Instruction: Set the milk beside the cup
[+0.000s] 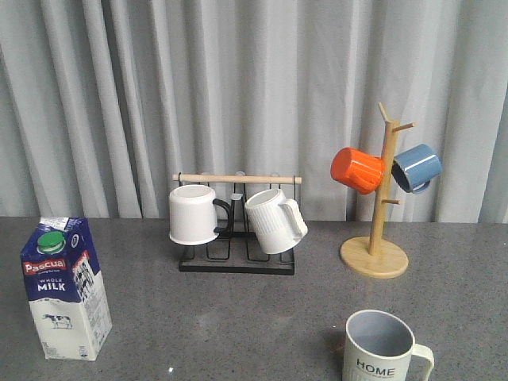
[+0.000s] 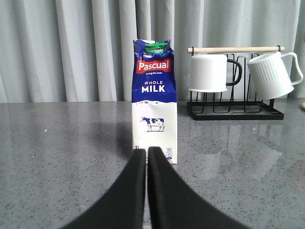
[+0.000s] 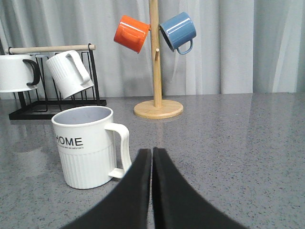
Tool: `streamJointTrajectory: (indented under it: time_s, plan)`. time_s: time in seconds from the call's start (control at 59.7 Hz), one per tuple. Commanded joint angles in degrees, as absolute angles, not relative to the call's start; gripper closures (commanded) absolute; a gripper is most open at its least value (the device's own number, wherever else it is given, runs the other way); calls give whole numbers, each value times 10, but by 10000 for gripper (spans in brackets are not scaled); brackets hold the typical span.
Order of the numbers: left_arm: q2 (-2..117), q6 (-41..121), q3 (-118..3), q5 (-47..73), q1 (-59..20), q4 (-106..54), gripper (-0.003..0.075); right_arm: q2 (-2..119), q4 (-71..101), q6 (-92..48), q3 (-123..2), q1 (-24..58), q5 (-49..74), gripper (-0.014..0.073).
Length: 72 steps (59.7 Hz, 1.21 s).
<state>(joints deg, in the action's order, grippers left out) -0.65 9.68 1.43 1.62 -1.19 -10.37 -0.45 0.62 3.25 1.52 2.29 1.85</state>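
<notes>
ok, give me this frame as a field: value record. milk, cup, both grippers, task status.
milk: milk carton upright, table's left side, ungrasped
cup: HOME cup upright, front right, handle on the right in the front view
left gripper: shut, empty, facing the carton
right gripper: shut, empty, beside the cup
clutter: mug rack, mug tree at the back
status: carton far from cup, not yet placed

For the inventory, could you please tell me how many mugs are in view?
5: HOME cup front right; plain white mug and ribbed white mug on the black rack; orange mug and blue mug on the wooden tree.
</notes>
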Motion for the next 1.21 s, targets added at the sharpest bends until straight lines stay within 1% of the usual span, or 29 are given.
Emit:
streamJointTrajectory:
  time_s: [0.0,0.704,0.989,1.123,1.19]
  plan:
    - [-14,96,28,-29,-11,-104,727,-12,0,27,20,21,-27,596]
    - [-14,95,25,-34,-11,-105,728,-12,0,27,20,20,-28,596]
    - [-14,-68,25,-54,-13,-204,727,-12,26,56,20,20,-80,596]
    - [-14,-97,25,-54,-13,-216,725,-12,52,74,20,20,-78,593]
    - [-14,-112,25,-53,-13,-217,720,-11,52,74,19,20,-67,578]
